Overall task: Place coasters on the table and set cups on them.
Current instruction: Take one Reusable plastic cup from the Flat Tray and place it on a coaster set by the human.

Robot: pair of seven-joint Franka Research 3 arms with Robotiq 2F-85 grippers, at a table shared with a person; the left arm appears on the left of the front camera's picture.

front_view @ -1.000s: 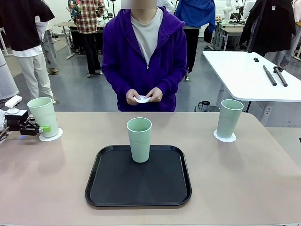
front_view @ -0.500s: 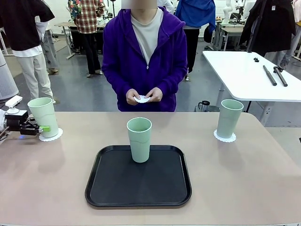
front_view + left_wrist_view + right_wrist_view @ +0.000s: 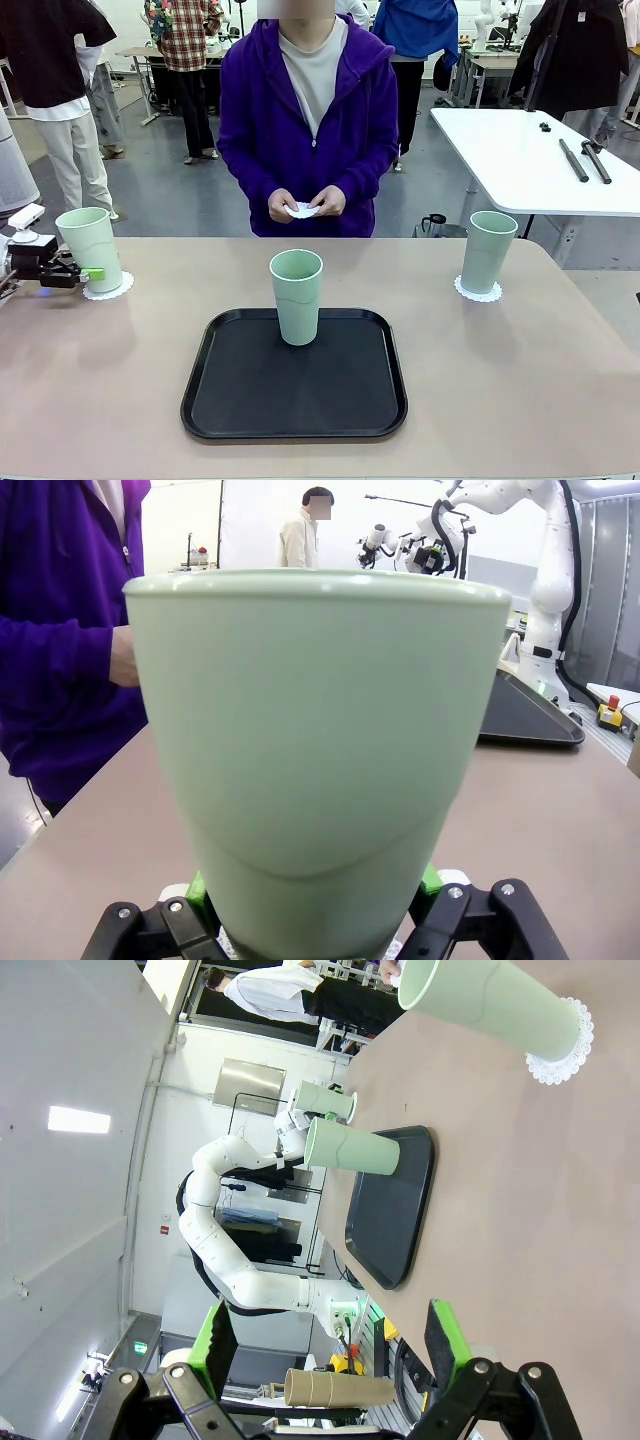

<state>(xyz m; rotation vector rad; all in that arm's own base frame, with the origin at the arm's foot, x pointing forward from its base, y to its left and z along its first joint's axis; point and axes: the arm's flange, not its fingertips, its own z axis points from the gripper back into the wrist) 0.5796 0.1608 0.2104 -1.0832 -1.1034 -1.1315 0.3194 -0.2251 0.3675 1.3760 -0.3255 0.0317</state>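
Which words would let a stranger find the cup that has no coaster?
Find the black tray in the middle of the beige table. The mint-green cup stands directly on its far part, while the left cup and the right cup each have a lacy coaster beneath.

The robot's left hand [image 3: 88, 271], clamped on the lower wall of the tall pale mint-green plastic tumbler [image 3: 88, 240] at the left end of the beige surface [image 3: 500, 380], now sits a touch nearer the front view's left edge than a second ago. The tumbler has gone with it. Its rim stands slightly farther left, and its base sits a little more off-centre on the small white lacy round coaster [image 3: 112, 288] beneath. The shift is slight. The base has not left the coaster.
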